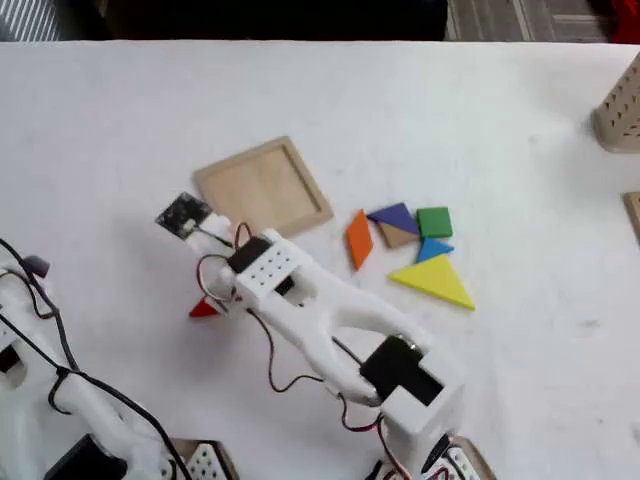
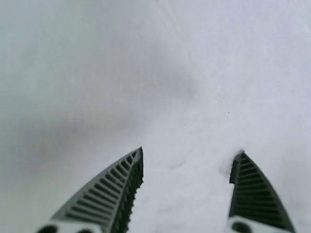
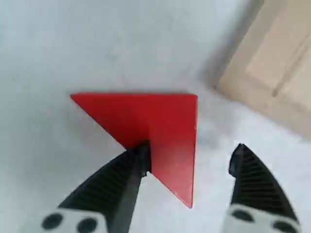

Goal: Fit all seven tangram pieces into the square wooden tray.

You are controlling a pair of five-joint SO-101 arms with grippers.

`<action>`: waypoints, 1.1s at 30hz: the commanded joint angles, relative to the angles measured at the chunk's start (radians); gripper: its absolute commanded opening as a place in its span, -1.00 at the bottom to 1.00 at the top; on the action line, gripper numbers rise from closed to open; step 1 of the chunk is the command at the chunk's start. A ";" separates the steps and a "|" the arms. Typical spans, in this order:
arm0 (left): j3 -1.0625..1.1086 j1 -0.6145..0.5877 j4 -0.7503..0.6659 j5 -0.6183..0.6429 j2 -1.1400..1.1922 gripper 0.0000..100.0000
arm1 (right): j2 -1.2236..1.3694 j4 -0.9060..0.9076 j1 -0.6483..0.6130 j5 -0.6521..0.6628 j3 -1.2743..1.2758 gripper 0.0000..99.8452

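The square wooden tray [image 1: 262, 187] lies empty left of the table's middle, and its corner [image 3: 272, 73] appears in the right wrist view. A red triangle [image 3: 155, 121] lies flat on the table, in front of the tray [image 1: 203, 308]. My right gripper [image 3: 187, 158] is open over it, one fingertip [image 3: 138, 155] on the triangle's edge and the other beside its corner. An orange parallelogram [image 1: 358, 239], purple triangle [image 1: 393, 215], tan triangle [image 1: 397, 236], green square [image 1: 434, 221], blue triangle [image 1: 434, 249] and yellow triangle [image 1: 435, 281] sit clustered right of the tray. My left gripper [image 2: 187, 160] is open above bare table.
The right arm [image 1: 330, 320] stretches from the front edge toward the tray. The left arm's base and cables [image 1: 60, 400] sit at the front left corner. A pegged wooden block [image 1: 620, 115] stands at the far right edge.
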 commanded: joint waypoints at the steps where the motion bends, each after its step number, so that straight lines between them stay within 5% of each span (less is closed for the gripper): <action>1: -0.008 -0.004 -0.018 0.011 0.002 -0.42 | 0.010 0.016 0.005 -0.009 -0.051 -0.47; 18: -0.008 -0.004 -0.018 0.011 0.002 -0.42 | 0.232 0.297 -0.097 0.133 -0.339 -0.49; 24: -0.008 -0.004 -0.018 0.009 0.002 -0.42 | 0.242 0.292 -0.097 0.129 -0.347 -0.95; 33: -0.008 -0.004 -0.018 0.008 0.002 -0.42 | 0.240 0.292 -0.068 0.055 -0.345 -0.95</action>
